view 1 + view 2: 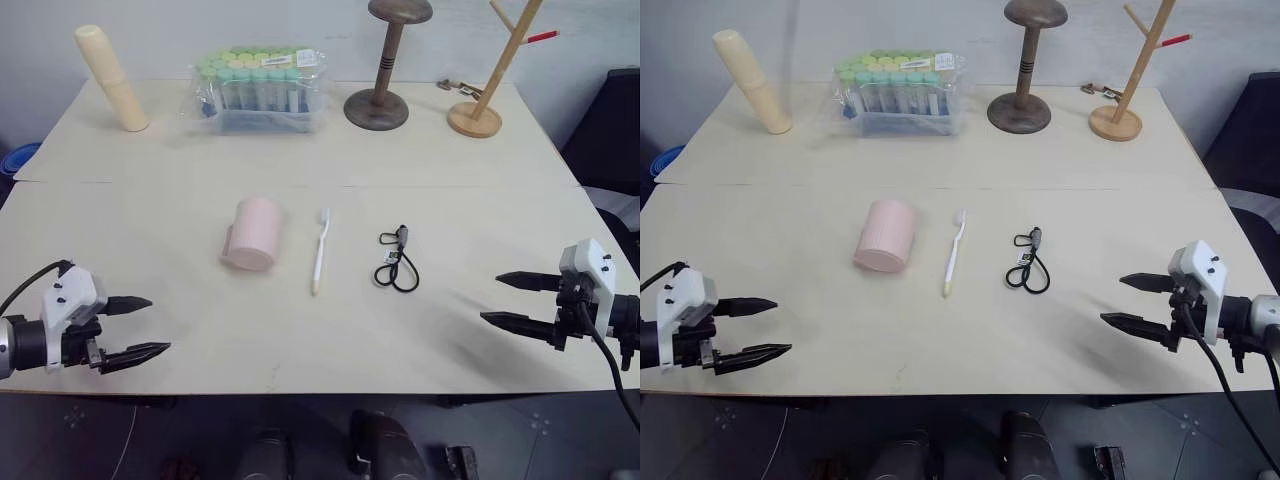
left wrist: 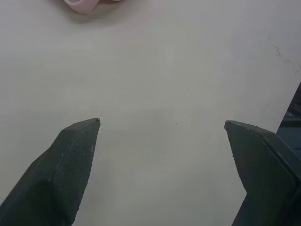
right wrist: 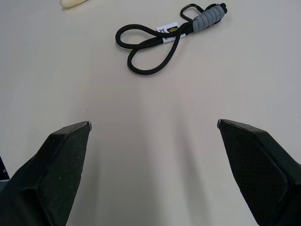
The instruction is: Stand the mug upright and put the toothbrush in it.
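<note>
While the mug (image 1: 254,234) lies sideways, the toothbrush (image 1: 320,250) points bristles-away.

A pale wooden surface (image 1: 300,150) spans the frame, a plain white wall (image 1: 200,30) behind, dark floor (image 1: 150,440) along the bottom.

Table (image 1: 200,210): carries everything listed.
Centre: small pale pink cylindrical mug (image 1: 254,234) lies on its side, mouth toward the far side.
Right of mug: slim white plastic toothbrush (image 1: 320,250) lies flat just beside it, apart, head toward the far side.
Right of toothbrush: black cord loop (image 1: 396,261), flat, near.
Far left: tall cream cylinder (image 1: 111,78), leaning.
Far middle: clear plastic pack of capped tubes (image 1: 259,88), behind the mug.
Far right: dark wooden stand with round base (image 1: 381,72); right of it, pale wooden branched rack (image 1: 491,75).
Near left corner: left gripper (image 1: 138,327), fingers spread, over bare table.
Near right corner: right gripper (image 1: 506,300), fingers spread, well apart from the cord.
</note>
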You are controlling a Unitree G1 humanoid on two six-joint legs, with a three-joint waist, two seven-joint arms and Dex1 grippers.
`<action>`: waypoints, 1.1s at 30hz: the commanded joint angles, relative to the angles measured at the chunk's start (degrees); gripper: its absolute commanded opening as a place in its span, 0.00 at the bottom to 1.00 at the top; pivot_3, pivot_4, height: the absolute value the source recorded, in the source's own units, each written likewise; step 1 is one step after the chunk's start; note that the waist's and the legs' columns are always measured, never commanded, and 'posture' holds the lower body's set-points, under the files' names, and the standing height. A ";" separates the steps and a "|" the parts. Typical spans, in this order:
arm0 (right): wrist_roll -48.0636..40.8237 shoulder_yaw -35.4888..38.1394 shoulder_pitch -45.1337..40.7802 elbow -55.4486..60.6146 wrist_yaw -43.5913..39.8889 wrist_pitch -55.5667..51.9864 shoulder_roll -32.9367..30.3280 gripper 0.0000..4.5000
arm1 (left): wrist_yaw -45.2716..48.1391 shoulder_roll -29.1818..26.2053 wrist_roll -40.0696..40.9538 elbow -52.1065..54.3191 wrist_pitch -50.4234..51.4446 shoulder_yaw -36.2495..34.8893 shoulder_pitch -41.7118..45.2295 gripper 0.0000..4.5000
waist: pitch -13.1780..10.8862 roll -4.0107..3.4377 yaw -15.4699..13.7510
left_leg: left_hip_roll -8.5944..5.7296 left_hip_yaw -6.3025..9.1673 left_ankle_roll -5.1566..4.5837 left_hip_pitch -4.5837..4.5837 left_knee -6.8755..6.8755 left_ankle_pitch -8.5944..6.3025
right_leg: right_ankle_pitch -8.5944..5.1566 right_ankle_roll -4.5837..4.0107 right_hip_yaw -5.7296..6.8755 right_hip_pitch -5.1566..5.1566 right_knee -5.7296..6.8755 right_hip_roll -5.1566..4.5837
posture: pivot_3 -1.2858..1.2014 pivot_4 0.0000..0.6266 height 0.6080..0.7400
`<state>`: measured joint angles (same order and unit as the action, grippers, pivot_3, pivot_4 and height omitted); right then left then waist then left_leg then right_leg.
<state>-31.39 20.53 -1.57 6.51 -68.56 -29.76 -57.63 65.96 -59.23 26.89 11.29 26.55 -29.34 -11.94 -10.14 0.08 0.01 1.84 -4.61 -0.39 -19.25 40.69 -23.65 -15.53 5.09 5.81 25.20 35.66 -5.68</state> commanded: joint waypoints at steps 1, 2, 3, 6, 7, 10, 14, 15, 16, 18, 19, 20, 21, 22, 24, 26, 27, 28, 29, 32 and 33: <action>0.11 1.41 0.33 0.73 -0.21 0.96 -0.68 1.00 | -0.65 0.47 -0.10 1.96 -0.48 -0.80 -0.25 1.00 | 0.00 0.00 0.00 | 0.00 0.00 0.00 0.00 0.00 0.00 | 0.00 0.00 0.00 0.00 0.00 0.00 | 0.52 0.24 1.00; 0.18 1.47 0.39 0.81 0.08 0.90 -0.60 1.00 | -1.08 0.67 0.08 2.10 0.06 -0.67 -0.11 1.00 | 0.00 0.00 0.00 | -0.01 0.00 0.00 0.00 0.00 0.00 | 0.00 0.00 0.00 0.00 0.00 0.01 | 0.52 0.24 1.00; 0.32 1.46 0.40 0.87 0.59 0.74 -0.50 1.00 | -1.30 0.85 0.32 2.25 0.35 -0.57 0.11 1.00 | 0.00 0.00 0.00 | -0.01 0.00 0.00 0.00 0.00 0.00 | 0.00 0.00 0.00 0.00 0.00 0.01 | 0.52 0.24 1.00; 0.86 1.03 0.30 1.12 2.05 0.66 0.01 1.00 | -1.95 1.18 1.32 2.82 1.75 -0.47 0.86 1.00 | 0.00 0.00 -0.02 | 0.00 -0.01 0.00 0.00 0.00 0.00 | 0.00 0.00 -0.01 0.00 0.01 0.01 | 0.52 0.24 1.00; 0.93 0.93 0.45 1.36 2.27 0.71 0.21 1.00 | -2.00 1.23 1.46 3.01 1.95 -0.44 0.96 1.00 | 0.00 0.00 -0.02 | 0.00 -0.01 0.00 0.00 0.01 0.00 | 0.00 0.00 -0.01 0.00 0.01 0.00 | 0.52 0.24 1.00; 0.94 0.65 1.24 2.48 2.92 0.83 0.88 1.00 | -2.12 1.29 1.75 3.26 2.39 -0.19 1.28 1.00 | 0.00 0.00 0.01 | -0.01 -0.01 0.00 0.00 0.00 0.00 | 0.00 0.00 0.00 0.00 0.01 0.02 | 0.52 0.24 1.00; -0.03 0.95 1.57 3.31 3.41 -0.37 1.23 1.00 | -2.82 1.64 3.62 3.99 4.59 0.08 2.66 1.00 | 0.00 0.00 -0.08 | -0.04 -0.01 0.01 0.00 0.01 0.00 | 0.00 0.00 -0.01 0.00 0.02 0.01 | 0.52 0.24 1.00; -0.33 1.08 1.58 3.45 3.61 -0.67 1.46 1.00 | -2.92 1.83 4.11 4.27 5.19 0.08 2.92 1.00 | 0.00 0.00 -0.07 | -0.04 -0.01 0.01 0.01 0.01 0.00 | 0.00 0.01 -0.01 0.00 0.02 0.01 | 0.52 0.24 1.00; -0.52 1.26 1.59 3.50 3.99 -0.96 1.69 1.00 | -3.08 1.95 4.45 4.59 5.83 0.07 3.01 1.00 | 0.00 0.00 -0.03 | -0.03 -0.01 0.01 0.01 0.01 0.00 | 0.01 0.01 -0.02 -0.01 0.03 0.01 | 0.52 0.24 1.00; -1.52 1.74 1.51 3.88 4.69 -2.17 2.11 1.00 | -2.82 1.95 5.16 5.30 6.97 -0.07 2.96 1.00 | 0.00 0.00 0.01 | -0.03 -0.01 0.01 0.01 0.01 0.00 | 0.01 0.01 -0.01 -0.01 0.02 0.02 | 0.52 0.24 1.00; -1.60 1.81 1.27 4.15 5.38 -2.55 2.38 1.00 | -2.94 2.02 5.55 5.53 7.63 -0.15 3.13 1.00 | 0.00 0.00 0.02 | -0.04 -0.01 0.01 0.01 0.01 0.00 | 0.01 0.01 -0.01 -0.01 0.03 0.03 | 0.52 0.24 1.00; -2.02 1.76 0.73 4.90 6.88 -3.60 3.01 1.00 | -2.84 2.11 6.90 6.25 8.91 -0.28 3.48 1.00 | 0.00 -0.01 0.01 | -0.04 -0.02 0.01 0.01 0.01 0.01 | 0.01 0.01 -0.02 0.00 0.03 0.02 | 0.52 0.24 1.00; -2.29 1.69 0.34 5.42 7.99 -4.30 3.41 1.00 | -2.83 2.15 7.90 6.77 9.84 -0.36 3.75 1.00 | 0.00 0.00 0.02 | -0.05 -0.03 0.02 0.02 0.01 0.01 | 0.01 0.01 -0.02 0.00 0.04 0.02 | 0.52 0.24 1.00; -3.84 1.54 -0.21 7.96 10.19 -6.27 4.61 1.00 | -2.96 2.20 11.09 8.72 12.42 -0.47 4.72 1.00 | 0.00 0.00 0.03 | -0.04 -0.02 0.02 0.02 0.02 0.01 | 0.01 0.01 -0.02 -0.01 0.05 0.03 | 0.52 0.24 1.00; -7.12 1.28 -1.72 12.49 14.78 -10.46 7.20 1.00 | -3.73 2.14 16.52 12.22 16.74 -0.33 7.04 1.00 | 0.00 0.00 -0.05 | 0.01 0.00 0.03 0.01 0.09 0.01 | 0.01 0.01 -0.03 0.00 0.09 0.02 | 0.52 0.24 1.00; -9.87 0.21 -4.78 16.74 21.71 -15.39 10.81 1.00 | -4.78 1.59 22.62 15.36 20.97 0.26 10.65 1.00 | 0.00 0.00 -0.03 | 0.08 0.05 0.04 0.00 0.15 0.01 | 0.01 0.01 -0.03 -0.01 0.14 -0.02 | 0.52 0.24 1.00; -10.79 -0.90 -7.22 18.86 26.32 -17.70 13.46 1.00 | -5.42 1.27 25.55 16.66 22.69 0.78 13.09 1.00 | 0.00 0.00 0.01 | 0.08 0.06 0.06 -0.02 0.18 0.00 | 0.01 0.01 -0.06 0.00 0.17 -0.04 | 0.52 0.24 1.00; -11.30 -1.56 -8.89 20.24 29.43 -19.39 15.20 1.00 | -6.01 1.06 27.44 17.41 23.96 1.07 14.75 1.00 | 0.00 0.00 0.08 | 0.08 0.07 0.06 -0.01 0.21 0.00 | 0.01 0.01 -0.06 -0.01 0.22 -0.05 | 0.52 0.24 1.00; -12.04 -2.33 -12.67 20.89 36.32 -22.37 19.94 1.00 | -8.11 1.41 29.52 17.61 25.21 2.08 18.58 1.00 | 0.00 -0.01 0.11 | 0.09 0.08 0.10 -0.03 0.27 0.00 | 0.01 0.01 -0.05 0.00 0.24 -0.04 | 0.52 0.24 1.00; -10.68 -4.03 -21.68 19.11 55.33 -30.52 33.78 1.00 | -12.83 2.49 31.86 16.50 26.99 5.58 27.93 1.00 | 0.01 -0.01 0.23 | -0.08 0.10 0.20 -0.02 0.27 0.05 | 0.00 0.01 -0.05 0.02 0.28 0.01 | 0.52 0.24 1.00; -9.30 -4.83 -23.43 18.44 59.19 -32.18 36.67 1.00 | -13.69 2.62 31.65 16.15 27.14 6.67 29.88 1.00 | 0.01 -0.01 0.29 | -0.09 0.11 0.23 0.00 0.27 0.07 | 0.00 0.00 -0.04 0.01 0.33 0.02 | 0.52 0.24 1.00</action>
<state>-41.64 16.66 -23.84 24.49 -17.05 -58.77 -22.49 54.08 -56.74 57.18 27.68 53.31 -23.38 16.49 -10.13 0.07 0.30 1.74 -4.51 -0.14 -19.29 40.96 -23.57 -15.53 5.08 5.78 25.25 35.98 -5.61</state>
